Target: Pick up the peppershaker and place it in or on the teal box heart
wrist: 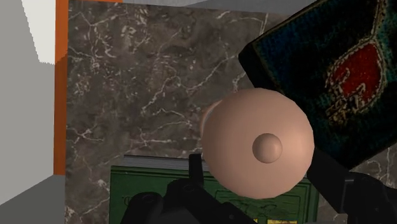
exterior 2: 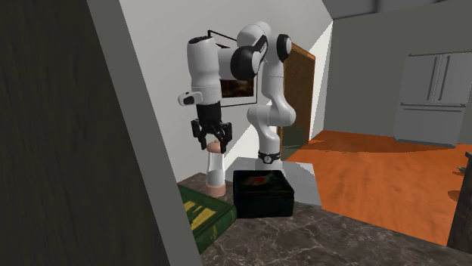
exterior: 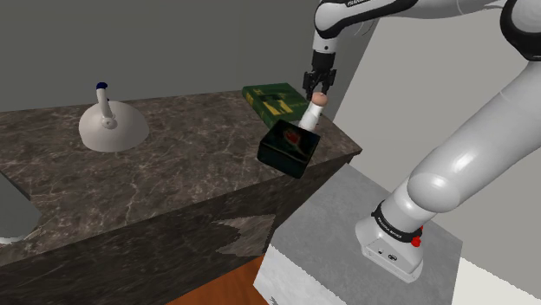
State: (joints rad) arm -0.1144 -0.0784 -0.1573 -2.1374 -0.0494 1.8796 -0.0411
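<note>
The claw (exterior: 319, 89) hangs vertical over the peppershaker (exterior: 313, 115) and pinches its pinkish cap from two sides, as the wrist view confirms; we judge that this top grip leaves the white body free to clear a box wall. The peppershaker is upright between a green book (exterior: 273, 98) and the dark heart box (exterior: 289, 147), just beside the latter, so the transfer is short; we cannot tell whether its base touches the counter (exterior: 173, 182). The counter is dark veined stone; a white domed vessel (exterior: 111, 128) sits well apart; orange floor (exterior 2: 378, 174) and a grey refrigerator (exterior 2: 437, 94) lie beyond.
</note>
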